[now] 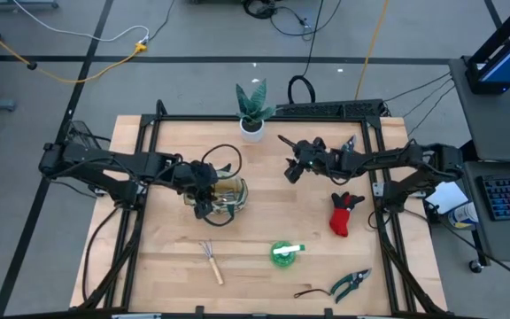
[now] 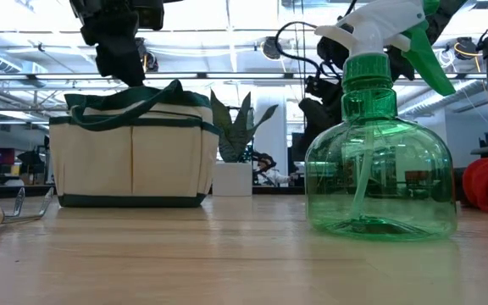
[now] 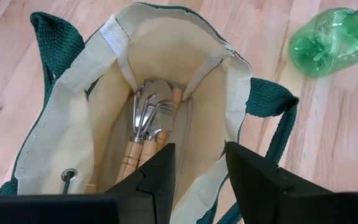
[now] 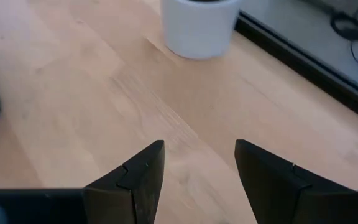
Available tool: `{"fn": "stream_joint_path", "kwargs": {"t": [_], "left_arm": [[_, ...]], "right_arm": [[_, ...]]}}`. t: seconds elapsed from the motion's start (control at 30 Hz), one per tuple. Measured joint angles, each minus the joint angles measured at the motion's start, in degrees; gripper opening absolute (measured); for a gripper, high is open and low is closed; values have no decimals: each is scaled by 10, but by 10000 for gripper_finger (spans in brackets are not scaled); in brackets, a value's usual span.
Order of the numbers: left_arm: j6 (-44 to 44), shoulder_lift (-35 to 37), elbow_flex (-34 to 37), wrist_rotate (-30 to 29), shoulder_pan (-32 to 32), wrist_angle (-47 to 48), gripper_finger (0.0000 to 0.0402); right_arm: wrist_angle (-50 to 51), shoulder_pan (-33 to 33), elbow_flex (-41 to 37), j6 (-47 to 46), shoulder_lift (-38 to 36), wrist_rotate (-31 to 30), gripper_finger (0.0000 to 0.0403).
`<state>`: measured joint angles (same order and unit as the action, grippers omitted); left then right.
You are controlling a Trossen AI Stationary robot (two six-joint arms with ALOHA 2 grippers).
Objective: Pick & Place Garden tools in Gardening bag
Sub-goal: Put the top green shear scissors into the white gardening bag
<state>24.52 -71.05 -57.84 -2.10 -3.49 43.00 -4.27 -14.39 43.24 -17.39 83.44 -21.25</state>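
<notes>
The cream gardening bag [image 1: 224, 197] with green trim stands upright on the table; in the left wrist view [image 3: 73, 118] it holds several wooden-handled tools [image 3: 148, 124]. My left gripper [image 3: 199, 165] is open and empty just above the bag's mouth. My right gripper [image 4: 199, 155] is open and empty above bare table near the white plant pot [image 4: 199, 25]. A small wooden-handled rake [image 1: 211, 261], a green spray bottle [image 1: 283, 252], pruning shears [image 1: 351, 283] and a red-black glove [image 1: 343, 215] lie on the table.
A green plant in a white pot [image 1: 252, 111] stands at the table's far edge. A black frame [image 1: 264, 118] borders the table. Open wood lies between the bag and the glove. In the low view the spray bottle [image 2: 379, 161] stands close to the camera.
</notes>
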Motion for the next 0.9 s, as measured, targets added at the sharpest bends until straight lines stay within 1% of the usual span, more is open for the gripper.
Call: {"fn": "stream_joint_path", "kwargs": {"t": [0.07, 0.2, 0.3, 0.7, 0.9], "left_arm": [[0, 0, 0, -1, 0, 0, 147], [0, 0, 0, -10, 0, 0, 147], [-3, 0, 0, -10, 0, 0, 147], [-3, 0, 0, -10, 0, 0, 147], [-4, 0, 0, -10, 0, 0, 147]], "right_arm": [[14, -3, 0, -9, 0, -6, 194], [55, -7, 0, -31, 0, -54, 194], [91, -12, 0, -53, 0, -75, 194], [230, -60, 0, -174, 0, -75, 194], [287, -84, 0, -216, 0, -75, 194]]}}
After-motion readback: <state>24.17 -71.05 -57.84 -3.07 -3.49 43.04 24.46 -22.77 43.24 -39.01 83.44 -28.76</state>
